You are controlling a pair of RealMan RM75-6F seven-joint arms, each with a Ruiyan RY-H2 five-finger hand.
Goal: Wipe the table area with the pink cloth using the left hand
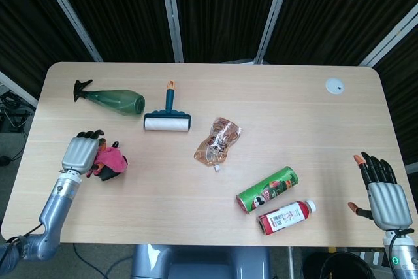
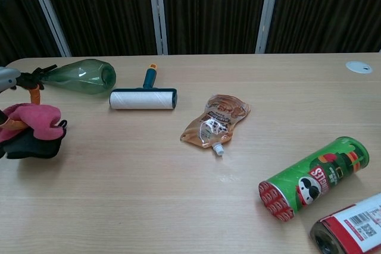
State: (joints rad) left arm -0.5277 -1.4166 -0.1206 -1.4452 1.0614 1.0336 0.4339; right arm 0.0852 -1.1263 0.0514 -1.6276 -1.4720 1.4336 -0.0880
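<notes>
The pink cloth (image 1: 112, 160) lies bunched on the table near its left edge, with my left hand (image 1: 81, 155) letting go of it on the left side. In the chest view the pink cloth (image 2: 33, 124) shows at the far left, with dark fabric under it, and only an edge of my left hand (image 2: 12, 81) is in the picture. My right hand (image 1: 382, 195) hangs off the table's front right corner with its fingers spread and nothing in it.
A green spray bottle (image 1: 112, 100) lies at the back left, a lint roller (image 1: 168, 117) beside it. A brown pouch (image 1: 218, 141) sits mid-table. A green chip can (image 1: 267, 189) and a red bottle (image 1: 285, 216) lie front right. A white disc (image 1: 334, 85) is back right.
</notes>
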